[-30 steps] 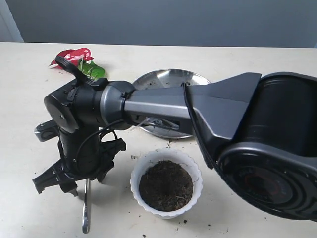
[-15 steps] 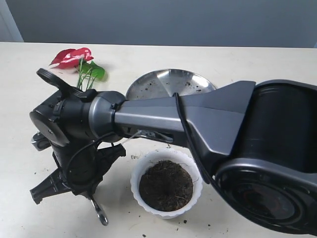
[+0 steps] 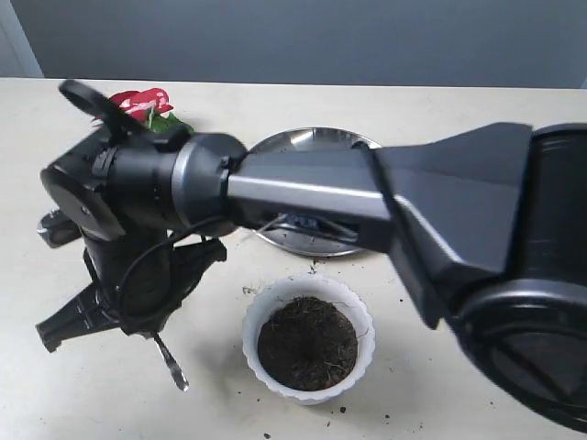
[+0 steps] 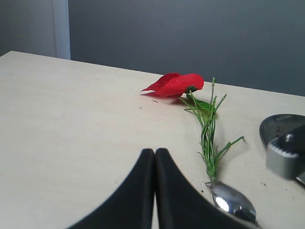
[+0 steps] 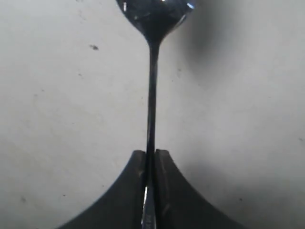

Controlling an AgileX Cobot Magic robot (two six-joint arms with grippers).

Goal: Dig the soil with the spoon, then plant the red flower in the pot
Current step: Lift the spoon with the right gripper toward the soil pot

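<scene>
My right gripper reaches across to the left side of the table and is shut on the handle of the spoon, which hangs slanted below it, just off the table. In the right wrist view the fingers pinch the thin handle, and the spoon points away with its bowl at the far end. The white pot with dark soil stands just right of the spoon. The red flower lies at the back left. My left gripper is shut on nothing, well above the table, with the red flower ahead and the spoon's bowl beside it.
A round steel plate sits behind the pot, partly hidden by my right arm, which spans the scene from the right. Its rim shows in the left wrist view. Dark soil crumbs dot the table around the pot.
My right gripper has shut on the spoon's handle and raised it off the table. The spoon lay flat between open fingers before; now it hangs tilted. The arm has shifted left and up.
</scene>
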